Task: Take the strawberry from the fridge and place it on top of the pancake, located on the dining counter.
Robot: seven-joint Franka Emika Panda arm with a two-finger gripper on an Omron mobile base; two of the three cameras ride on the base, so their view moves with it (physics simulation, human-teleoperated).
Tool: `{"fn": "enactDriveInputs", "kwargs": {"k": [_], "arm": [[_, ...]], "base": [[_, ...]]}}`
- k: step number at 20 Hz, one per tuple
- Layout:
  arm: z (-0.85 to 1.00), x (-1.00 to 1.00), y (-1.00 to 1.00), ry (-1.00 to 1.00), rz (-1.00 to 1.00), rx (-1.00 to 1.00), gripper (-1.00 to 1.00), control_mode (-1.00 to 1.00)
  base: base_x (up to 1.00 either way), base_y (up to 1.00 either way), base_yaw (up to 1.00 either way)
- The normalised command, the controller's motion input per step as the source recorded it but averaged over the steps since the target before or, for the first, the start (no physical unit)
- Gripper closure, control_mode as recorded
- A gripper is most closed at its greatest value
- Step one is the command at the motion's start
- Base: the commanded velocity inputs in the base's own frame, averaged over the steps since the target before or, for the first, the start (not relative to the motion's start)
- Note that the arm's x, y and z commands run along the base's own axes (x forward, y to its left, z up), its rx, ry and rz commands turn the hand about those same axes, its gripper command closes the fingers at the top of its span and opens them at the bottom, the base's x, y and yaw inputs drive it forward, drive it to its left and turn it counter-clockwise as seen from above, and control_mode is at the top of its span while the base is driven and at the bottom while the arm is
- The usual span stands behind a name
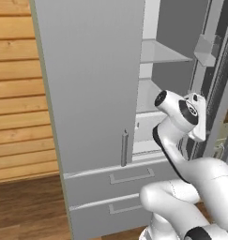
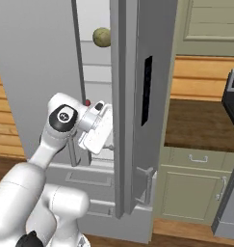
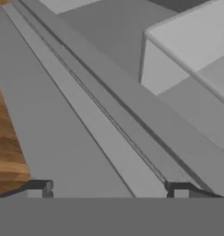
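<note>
Strawberry roundish, partly hidden; axis unclear.

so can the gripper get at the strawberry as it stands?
Probably yes: the fridge is open, the strawberry lies exposed beside the hand, and the gripper is open and empty, though aimed at the door edge.

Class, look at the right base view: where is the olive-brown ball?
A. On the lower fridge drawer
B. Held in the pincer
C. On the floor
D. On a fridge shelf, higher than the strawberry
D: the olive-brown ball sits high inside the fridge, well above the strawberry.
</note>
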Motion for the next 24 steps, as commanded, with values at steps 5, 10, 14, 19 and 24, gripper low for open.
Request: {"fn": "enactDriveInputs", "kwargs": {"k": [5,10,14,19,24], "arm": [[0.0,0.0,-0.77,-0.01,-0.04,0.03,-1.0,-1.0],[0.0,0.0,-0.39,0.0,-0.01,0.01,-1.0,-1.0],[0.0,-0.09,0.0,0.0,0.0,0.01,-1.0,-1.0],[0.0,-0.08,0.21,-0.03,0.0,0.0,-1.0,-1.0],[0.0,0.0,0.77,-0.09,0.0,0.04,-1.0,-1.0]], "base": [[0.0,0.0,0.0],[0.0,0.0,0.0],[0.0,0.0,0.0],[0.0,0.0,0.0],[0.0,0.0,0.0]]}}
